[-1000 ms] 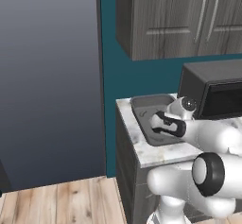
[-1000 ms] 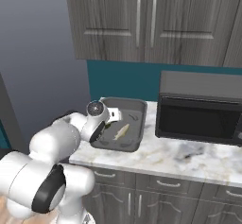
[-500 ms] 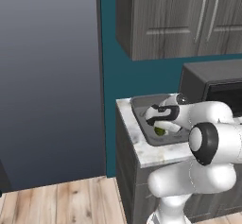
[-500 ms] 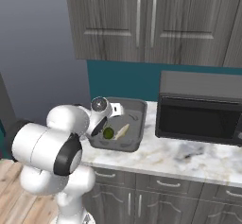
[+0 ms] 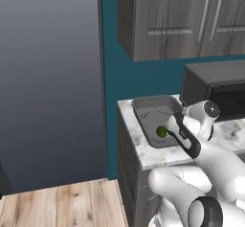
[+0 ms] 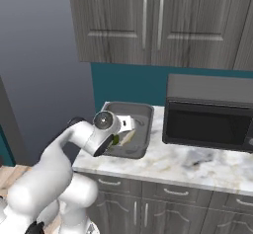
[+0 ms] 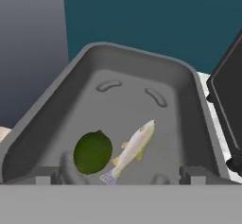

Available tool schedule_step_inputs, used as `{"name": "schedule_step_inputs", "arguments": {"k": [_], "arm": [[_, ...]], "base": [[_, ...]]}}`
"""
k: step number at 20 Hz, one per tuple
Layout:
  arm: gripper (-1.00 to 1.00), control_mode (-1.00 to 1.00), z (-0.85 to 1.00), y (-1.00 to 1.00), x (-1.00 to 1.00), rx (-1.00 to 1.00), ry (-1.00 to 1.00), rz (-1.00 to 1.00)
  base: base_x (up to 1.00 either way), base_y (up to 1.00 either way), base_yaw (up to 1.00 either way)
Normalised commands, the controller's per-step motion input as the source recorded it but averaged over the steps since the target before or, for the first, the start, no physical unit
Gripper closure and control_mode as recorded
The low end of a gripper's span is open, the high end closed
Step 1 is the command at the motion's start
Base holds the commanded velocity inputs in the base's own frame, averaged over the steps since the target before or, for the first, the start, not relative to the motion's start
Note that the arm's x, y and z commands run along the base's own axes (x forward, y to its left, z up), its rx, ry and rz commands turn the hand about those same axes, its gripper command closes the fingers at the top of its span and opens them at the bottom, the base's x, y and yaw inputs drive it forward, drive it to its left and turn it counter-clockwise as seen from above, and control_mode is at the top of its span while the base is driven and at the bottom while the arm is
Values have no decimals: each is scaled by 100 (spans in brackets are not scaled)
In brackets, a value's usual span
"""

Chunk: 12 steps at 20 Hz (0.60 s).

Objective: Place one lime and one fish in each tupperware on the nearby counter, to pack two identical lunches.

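While the gripper (image 7: 121,176) gapes wide, lime (image 7: 93,152) and fish (image 7: 131,150) seemingly touch inside the grey tupperware (image 7: 184,83).

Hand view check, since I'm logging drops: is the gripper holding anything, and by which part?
Nothing is held. The gripper is open, and the lime and pale fish lie loose in the dark grey tupperware.

Teal wall (image 6: 133,82), grey wood-grain upper cabinets (image 6: 158,23) — black microwave (image 6: 210,114) below, wood plank floor (image 5: 62,204).
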Motion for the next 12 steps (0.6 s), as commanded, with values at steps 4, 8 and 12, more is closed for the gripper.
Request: {"name": "schedule_step_inputs", "arguments": {"k": [4, 8, 12], "arm": [[-100, -100, 100, -28, -56, 0, 9, -1], [-100, -100, 100, -13, -26, 0, 10, -9], [-100, -100, 98, -16, -43, 0, 4, -9]], "base": [[0, 0, 0], [0, 0, 0], [0, 0, 0]]}}
